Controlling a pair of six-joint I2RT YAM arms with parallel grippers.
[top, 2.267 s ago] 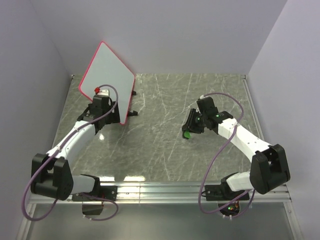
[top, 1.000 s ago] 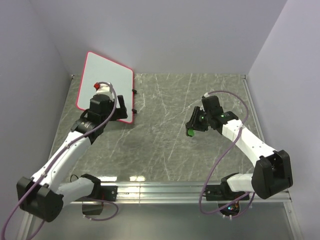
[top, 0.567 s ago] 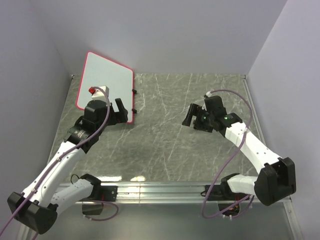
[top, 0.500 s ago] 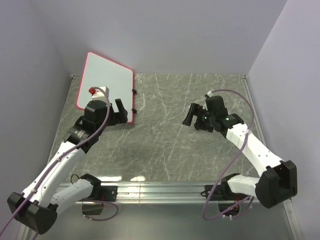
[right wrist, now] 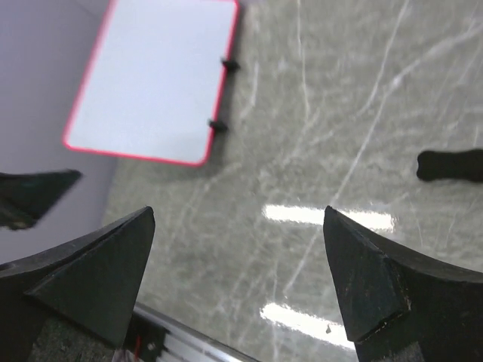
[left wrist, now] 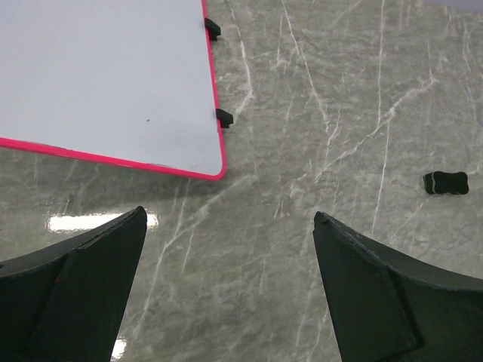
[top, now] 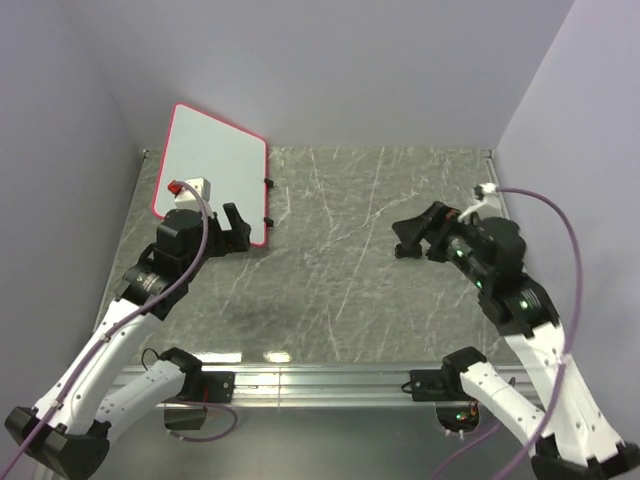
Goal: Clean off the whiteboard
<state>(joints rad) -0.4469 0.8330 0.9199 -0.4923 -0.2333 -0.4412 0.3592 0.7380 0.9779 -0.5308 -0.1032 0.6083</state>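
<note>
Left gripper (left wrist: pixel 228 216) and right gripper (right wrist: pixel 238 211): spread wide, empty, held high, likely with wiping done. Whiteboard (top: pixel 215 150): tilted against the wall, face up at far-left corner of table (top: pixel 340 270), no scribbles visible. Eraser (left wrist: pixel 445 182): loose, well apart from it.

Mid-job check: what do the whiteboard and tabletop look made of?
Whiteboard: smooth white panel, probably coated laminate; thin pink-red rim looks plastic. Tabletop: grey-green with white veins, marble-look; bright glare patches suggest a polished finish, possibly printed laminate rather than stone.
</note>
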